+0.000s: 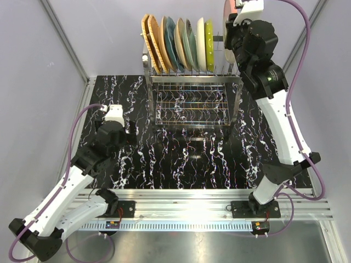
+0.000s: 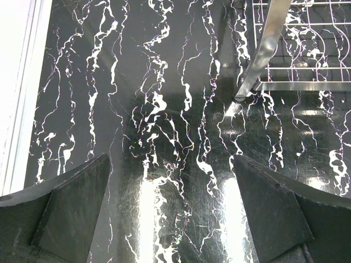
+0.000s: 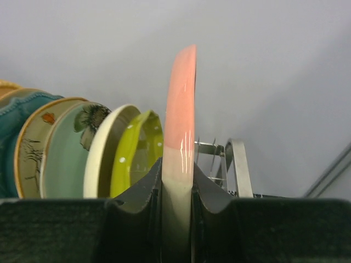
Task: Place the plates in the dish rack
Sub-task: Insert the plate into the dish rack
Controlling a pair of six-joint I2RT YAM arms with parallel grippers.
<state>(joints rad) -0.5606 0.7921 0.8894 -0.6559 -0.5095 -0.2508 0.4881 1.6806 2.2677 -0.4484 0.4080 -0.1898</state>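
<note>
The dish rack (image 1: pixel 192 78) stands at the back of the table, and several plates stand upright in its top tines, from the orange woven ones (image 1: pixel 151 41) at the left to the yellow-green dotted plate (image 1: pixel 209 44). My right gripper (image 1: pixel 233 24) is shut on a pink-edged plate (image 3: pixel 181 109), held edge-on above the rack's right end, just right of the dotted plate (image 3: pixel 134 153). The right gripper's (image 3: pixel 177 181) fingers clamp both faces of that plate. My left gripper (image 2: pixel 170 159) stands open and holds nothing, well above the table (image 2: pixel 164 82) left of the rack's leg (image 2: pixel 263 49).
The black marbled table (image 1: pixel 181 159) stretches in front of the rack. The rack's lower grid shelf (image 1: pixel 189 107) holds nothing. A metal rail (image 1: pixel 186 200) runs along the near edge. White walls and a frame post (image 1: pixel 66 41) close in the left side and the back.
</note>
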